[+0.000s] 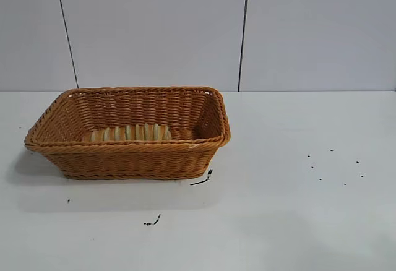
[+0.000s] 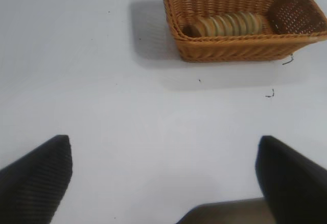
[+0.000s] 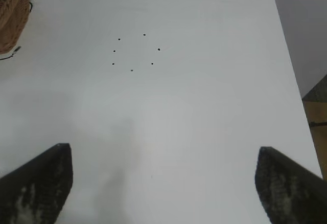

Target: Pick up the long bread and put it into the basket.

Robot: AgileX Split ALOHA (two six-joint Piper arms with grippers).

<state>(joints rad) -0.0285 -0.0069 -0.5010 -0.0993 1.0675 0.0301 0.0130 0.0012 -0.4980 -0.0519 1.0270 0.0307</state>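
Observation:
The long bread [image 1: 130, 133], tan with orange-brown ridged stripes, lies inside the wicker basket [image 1: 127, 159] at the table's left; it also shows in the left wrist view [image 2: 230, 24] within the basket [image 2: 240, 47]. No arm shows in the exterior view. My left gripper [image 2: 163, 175] is open and empty over bare table, well away from the basket. My right gripper [image 3: 163, 180] is open and empty over bare table, with only the basket's corner [image 3: 13, 14] at its view's edge.
Small black marks lie on the white table [image 1: 278, 221]: a ring of dots [image 1: 334, 166] at the right, and scribbles [image 1: 202, 179] in front of the basket. The table's edge [image 3: 291, 81] shows in the right wrist view.

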